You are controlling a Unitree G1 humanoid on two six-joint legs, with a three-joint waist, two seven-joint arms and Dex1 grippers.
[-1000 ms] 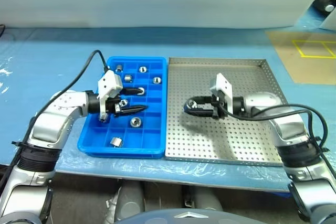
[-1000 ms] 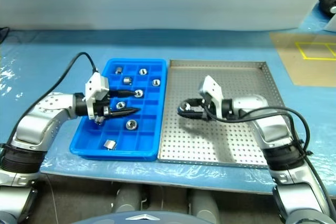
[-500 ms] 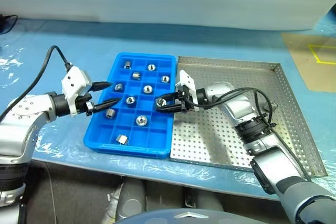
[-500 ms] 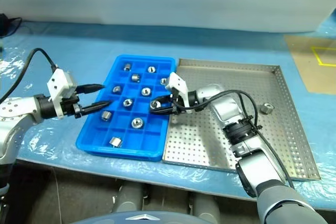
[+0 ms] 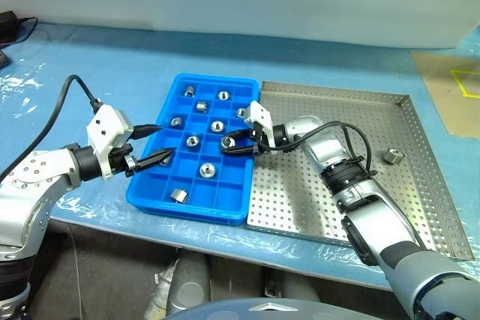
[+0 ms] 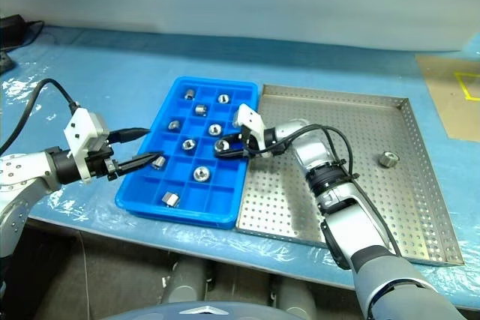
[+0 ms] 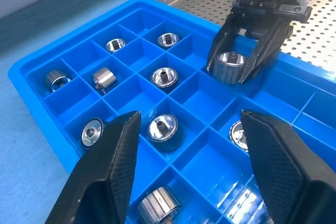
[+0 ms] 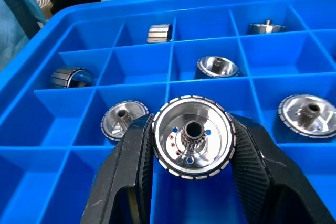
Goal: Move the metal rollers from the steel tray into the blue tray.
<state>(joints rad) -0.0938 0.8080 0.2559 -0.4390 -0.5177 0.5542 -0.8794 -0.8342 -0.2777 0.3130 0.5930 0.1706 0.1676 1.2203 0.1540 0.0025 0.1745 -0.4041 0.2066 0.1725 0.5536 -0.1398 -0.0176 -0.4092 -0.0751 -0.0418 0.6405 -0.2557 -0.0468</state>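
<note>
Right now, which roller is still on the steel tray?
The lone roller near the steel tray's right rim. All others lie in blue tray compartments, except one clamped in the right end effector over that tray.

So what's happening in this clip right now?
The robot is sorting metal rollers into the blue tray. Its right tool is shut on one roller, holding it over the blue tray's right-hand compartments. The left tool hangs open and empty at the tray's left edge. One roller lies on the steel tray; several already sit in compartments.
</note>
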